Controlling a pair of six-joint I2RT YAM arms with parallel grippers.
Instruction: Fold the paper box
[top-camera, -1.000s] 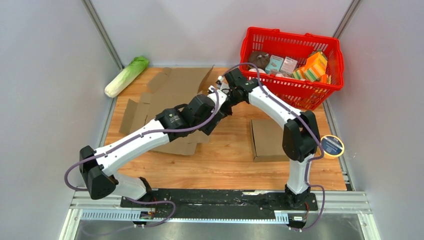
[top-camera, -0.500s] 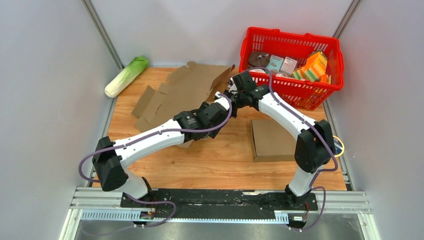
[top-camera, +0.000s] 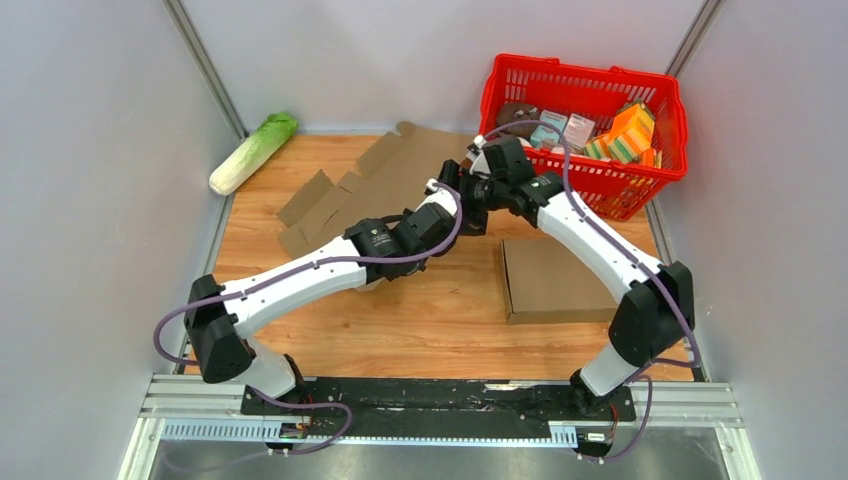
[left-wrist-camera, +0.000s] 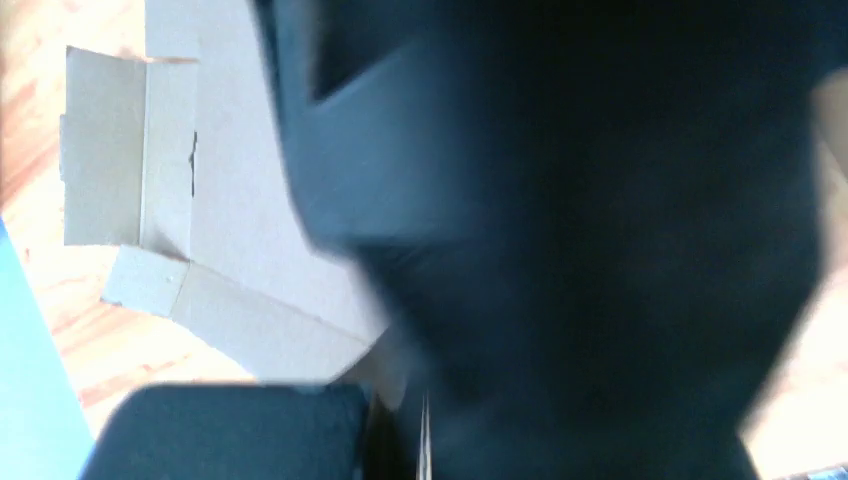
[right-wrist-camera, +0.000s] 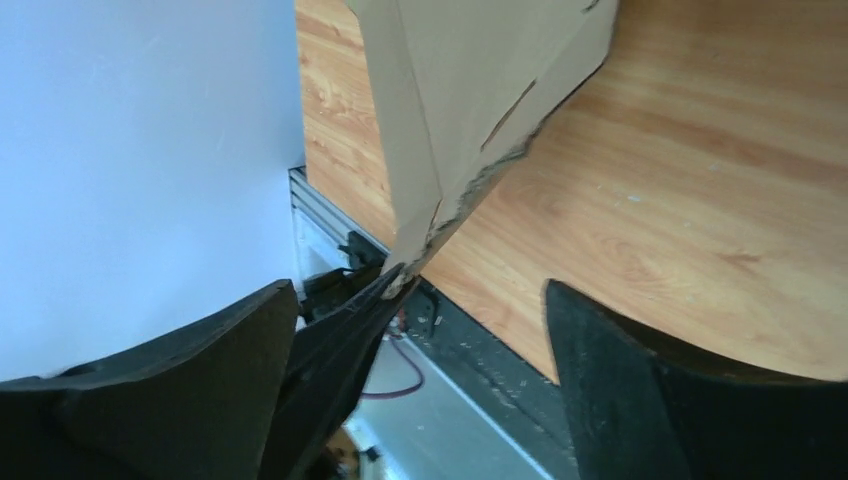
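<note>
Walls: plain grey panels (top-camera: 400, 60) close in the back and both sides, so everything sits within the arms' reach.
Tabletop: a wooden tabletop (top-camera: 450, 330) carries all the things and gives the sheet a flat face to crease against.
Arms: the left arm (top-camera: 300, 275) stretches low and long and the right arm (top-camera: 590, 240) arches over. They meet at back centre, probably because one floppy sheet needs two holds.
Paper box: the paper box (top-camera: 390, 175) is an unfolded flat blank lying diagonally across the back-left half. Its far-left flaps rest on the wood and its right end is lifted toward the grippers, a tilt that would let a panel swing over a crease.
Red basket: the red basket (top-camera: 585, 66) stands in the back right corner full of packets, just beside the raised end, where a swinging flap could catch it.
Second cardboard: a flat folded piece (top-camera: 555, 280) lies under the right arm, apart from the blank.
Cabbage: the cabbage (top-camera: 252, 152) lies at back left by the wall, well apart.
Left gripper: the left gripper (top-camera: 452, 188) is clenched. Its own camera is mostly dark blur, but since the sheet hangs raised, it is probably pinching the box's right edge.
Right gripper: the right gripper (right-wrist-camera: 472, 285) is released, fingers spread wide. A ragged corner of the sheet is between them, pinched in the left gripper's fingertips, likely placed there for a hold further along.
</note>
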